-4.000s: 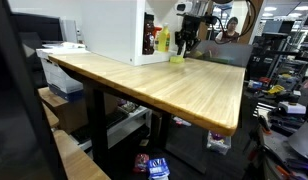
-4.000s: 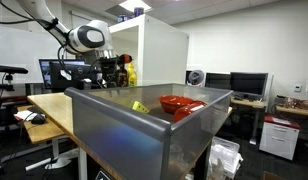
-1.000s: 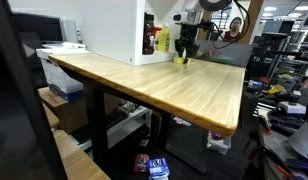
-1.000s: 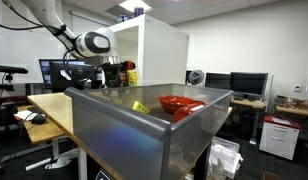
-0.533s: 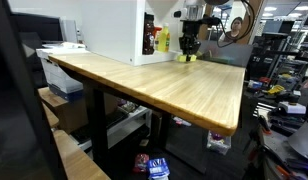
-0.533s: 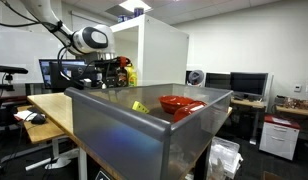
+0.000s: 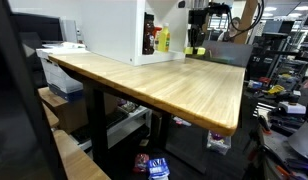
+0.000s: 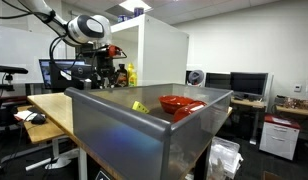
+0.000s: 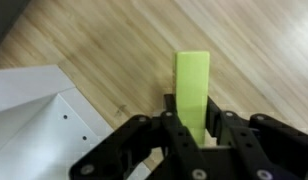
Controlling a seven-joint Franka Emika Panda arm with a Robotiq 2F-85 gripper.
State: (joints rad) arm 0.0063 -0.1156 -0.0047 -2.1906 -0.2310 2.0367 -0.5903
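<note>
One claw point(image 9: 191, 128) is clamped on one lime-green block point(image 9: 192, 80) over the bench point(image 9: 104, 50), seen in the wrist view; only an exterior view shows one yellow bottle point(image 7: 163, 40) nearby.

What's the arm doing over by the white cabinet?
The arm's gripper is shut on a yellow-green block, pinching it around its middle in the wrist view. In an exterior view the block appears to hang just above the far end of the wooden table, close to the white cabinet and a yellow bottle. A grey bin holding a red object sits apart from the arm.
</note>
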